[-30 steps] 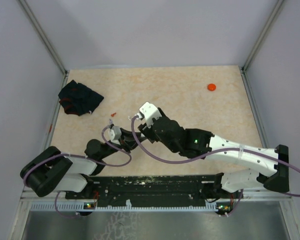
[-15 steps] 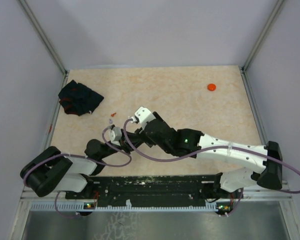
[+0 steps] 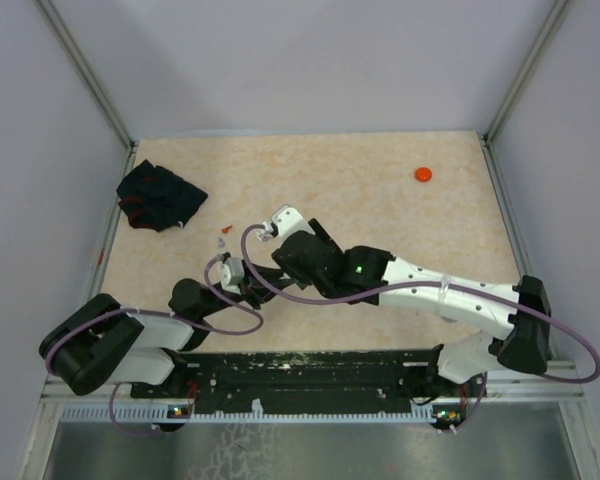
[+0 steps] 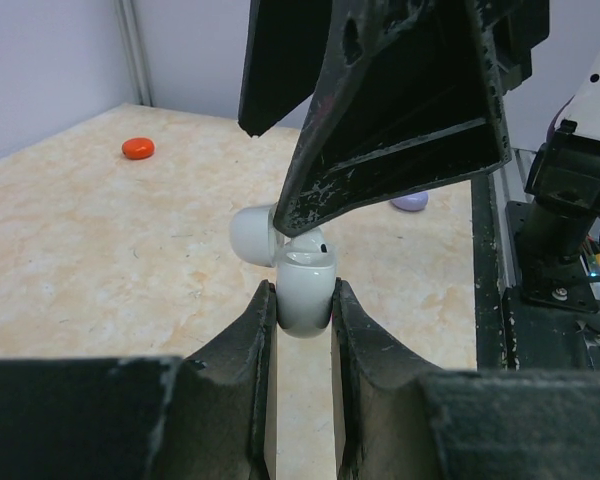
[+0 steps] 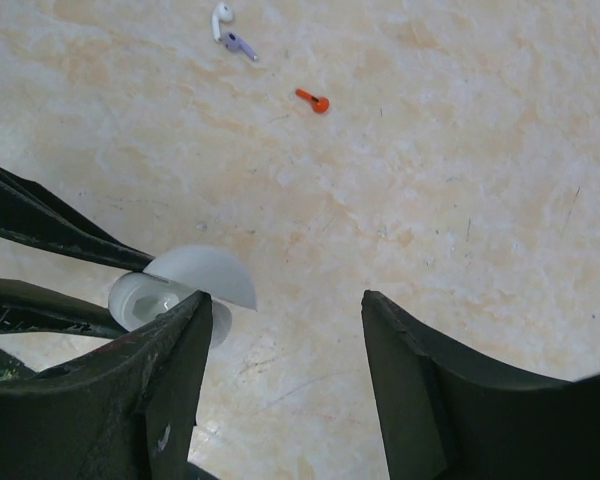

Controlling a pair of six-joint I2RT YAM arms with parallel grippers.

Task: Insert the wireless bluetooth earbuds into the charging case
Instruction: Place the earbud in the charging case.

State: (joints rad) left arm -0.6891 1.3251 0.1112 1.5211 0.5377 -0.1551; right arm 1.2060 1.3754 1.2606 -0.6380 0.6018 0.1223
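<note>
Toward 11 o'clock from my open, empty right gripper (image 5: 287, 300) lie 3 tiny stemmed earbuds (image 5: 240, 44), white, purple, red, likely light and slick: I'd pinch the stem; left gripper (image 4: 303, 310) clamps the glossy white charging case (image 4: 306, 285)

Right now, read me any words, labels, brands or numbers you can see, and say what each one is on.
No text can be read in any view.
charging case, clamped in the left fingers: plain white, no marking shows.
earbuds: too small to show print.
black cloth: red marks, too blurred to read.
red disc: no marking shows.
</note>
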